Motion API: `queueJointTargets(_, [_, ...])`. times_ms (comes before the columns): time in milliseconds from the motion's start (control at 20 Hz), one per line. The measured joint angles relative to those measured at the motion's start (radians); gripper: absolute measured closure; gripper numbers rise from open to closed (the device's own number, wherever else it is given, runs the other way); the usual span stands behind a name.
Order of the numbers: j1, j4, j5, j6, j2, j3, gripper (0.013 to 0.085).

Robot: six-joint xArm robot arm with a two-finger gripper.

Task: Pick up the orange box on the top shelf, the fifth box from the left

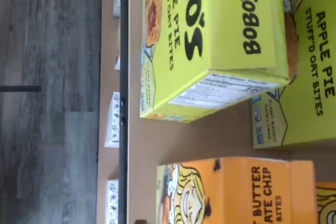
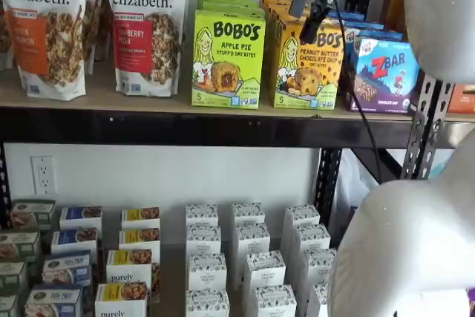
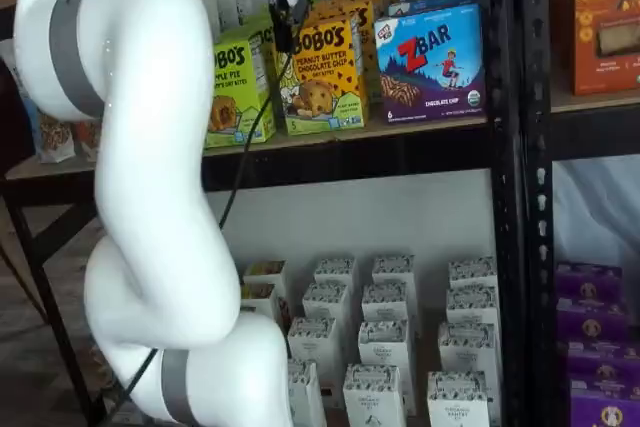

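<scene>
The orange box (image 2: 308,68) stands upright on the top shelf (image 2: 148,105), between a lime-green Bobo's Apple Pie carton (image 2: 228,61) and a blue ZBar box (image 2: 386,72). More orange cartons stand behind it. It also shows in a shelf view (image 3: 325,77) and in the wrist view (image 1: 236,192), beside the green carton (image 1: 210,30). My gripper (image 2: 303,26) hangs in front of the orange box's upper left corner, not touching it. A gap shows between its black fingers, so it is open and empty. It also shows in a shelf view (image 3: 285,32).
Purely Elizabeth granola bags (image 2: 145,27) stand left on the top shelf. Small white cartons (image 2: 252,257) fill the lower level. A black rack upright (image 3: 505,147) stands right of the ZBar box (image 3: 430,62). My white arm (image 3: 150,197) blocks part of both shelf views.
</scene>
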State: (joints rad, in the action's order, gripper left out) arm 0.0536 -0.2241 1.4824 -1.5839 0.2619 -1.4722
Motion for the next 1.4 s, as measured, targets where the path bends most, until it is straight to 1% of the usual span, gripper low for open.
queueJointTargets(150, [-0.003, 0.013, -0.007, -0.001, -0.003, 0.004, 0.0130])
queueJointTargets(450, [-0.005, 0.048, 0.005, -0.006, -0.014, 0.004, 0.0130])
queueJointTargets(1050, [-0.008, 0.087, 0.010, -0.012, -0.019, 0.023, 0.0130])
queueJointTargets(1400, [-0.011, 0.101, 0.043, -0.010, -0.043, -0.008, 0.0130])
